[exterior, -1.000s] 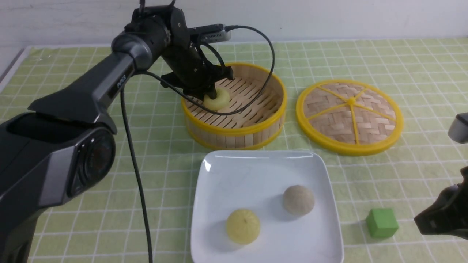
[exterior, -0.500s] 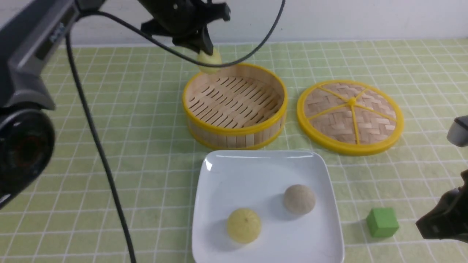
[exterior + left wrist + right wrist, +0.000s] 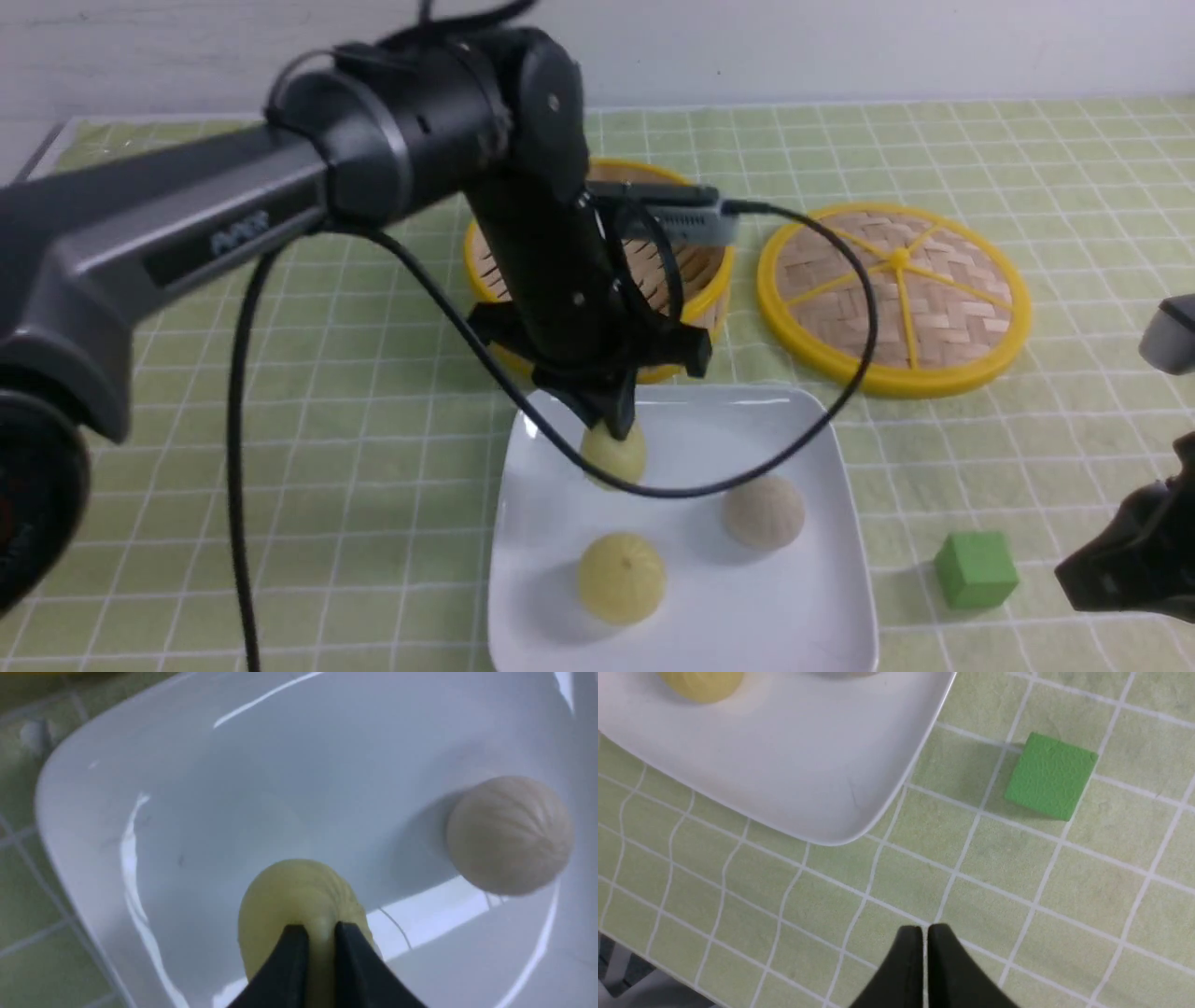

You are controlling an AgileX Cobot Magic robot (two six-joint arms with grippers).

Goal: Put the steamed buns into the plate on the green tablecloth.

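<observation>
My left gripper [image 3: 616,431] is shut on a pale yellow steamed bun [image 3: 614,455] and holds it over the far left part of the white square plate [image 3: 822,439]. In the left wrist view the fingertips [image 3: 294,938] pinch the bun [image 3: 289,891] above the plate [image 3: 187,788]. A second yellow bun [image 3: 621,577] and a greyish-white bun [image 3: 764,511] lie in the plate; the greyish one shows in the left wrist view [image 3: 509,833]. My right gripper [image 3: 924,933] is shut and empty over the green tablecloth [image 3: 1017,882], near the plate's corner [image 3: 822,807].
The bamboo steamer basket [image 3: 695,280] stands behind the plate, partly hidden by my left arm. Its woven lid [image 3: 894,294] lies to the right. A green cube [image 3: 976,569] sits on the cloth right of the plate and shows in the right wrist view [image 3: 1050,777].
My left gripper lifted the yellow bun out of the steamer basket, then carried it toward me and down over the plate. The right arm stayed still.
</observation>
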